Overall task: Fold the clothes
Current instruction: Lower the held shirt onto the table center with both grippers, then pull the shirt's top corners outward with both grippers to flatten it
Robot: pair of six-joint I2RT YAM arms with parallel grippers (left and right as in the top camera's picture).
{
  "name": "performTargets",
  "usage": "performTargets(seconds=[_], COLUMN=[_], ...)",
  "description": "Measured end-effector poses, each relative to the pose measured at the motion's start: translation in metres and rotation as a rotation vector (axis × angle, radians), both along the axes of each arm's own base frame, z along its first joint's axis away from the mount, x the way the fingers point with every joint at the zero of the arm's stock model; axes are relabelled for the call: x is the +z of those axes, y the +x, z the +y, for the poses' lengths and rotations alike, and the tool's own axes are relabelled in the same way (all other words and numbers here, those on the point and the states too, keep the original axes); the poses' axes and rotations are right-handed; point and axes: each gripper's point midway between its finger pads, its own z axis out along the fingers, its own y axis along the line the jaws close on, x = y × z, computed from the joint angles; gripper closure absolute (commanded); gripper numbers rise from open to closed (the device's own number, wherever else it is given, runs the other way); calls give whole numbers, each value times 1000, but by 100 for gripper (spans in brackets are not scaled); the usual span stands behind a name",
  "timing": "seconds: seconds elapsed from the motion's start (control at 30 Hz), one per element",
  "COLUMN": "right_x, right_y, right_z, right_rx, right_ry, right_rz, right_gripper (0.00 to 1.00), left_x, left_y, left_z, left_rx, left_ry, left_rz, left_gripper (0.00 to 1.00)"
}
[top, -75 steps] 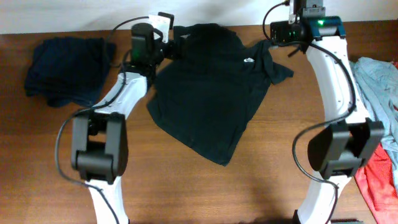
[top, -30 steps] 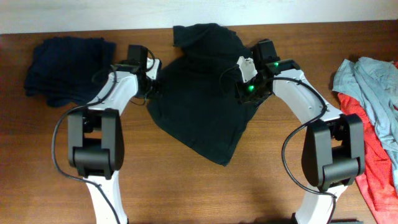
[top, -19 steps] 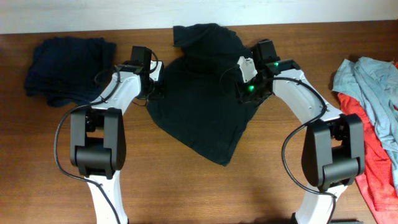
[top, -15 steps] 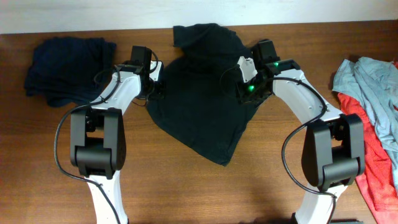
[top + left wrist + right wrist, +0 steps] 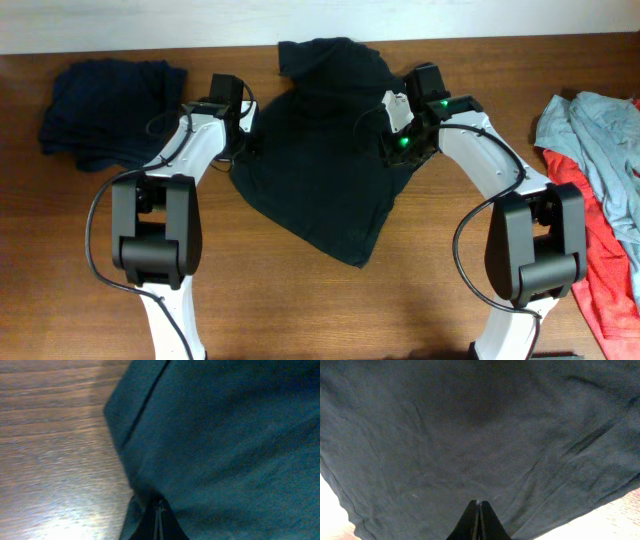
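Fabric caught on one side: left tool [image 5: 159, 509], fully closed, pinches one edge of the black T-shirt [image 5: 320, 180]; right tool [image 5: 479, 506], likewise closed, hovers empty above the shirt. Shirt lies spread on the surface [image 5: 400, 300].

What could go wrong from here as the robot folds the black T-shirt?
1. The left gripper is shut on the T-shirt; pulling away before opening could drag the cloth out of shape.
2. The T-shirt lies askew on the table, so the next fold may come out crooked.
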Motion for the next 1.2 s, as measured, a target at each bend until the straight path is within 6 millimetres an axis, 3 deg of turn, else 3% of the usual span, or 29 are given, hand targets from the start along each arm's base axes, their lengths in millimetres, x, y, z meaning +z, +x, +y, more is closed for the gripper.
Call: performTargets(seconds=[0.27, 0.97, 1.2], right_x=[0, -3, -4], right_y=[-1, 0, 1], right_z=[0, -9, -19], right_rx=[0, -16, -39], right_ry=[-1, -48, -50], right_rz=[6, 4, 10], right_gripper=[96, 96, 96], left_x=[29, 24, 12], left_y=[-6, -25, -28], left_z=[6, 9, 9], left_rx=[8, 46, 73], left_ry=[22, 26, 19], left_rz=[-21, 61, 64], left_gripper=[100, 99, 99])
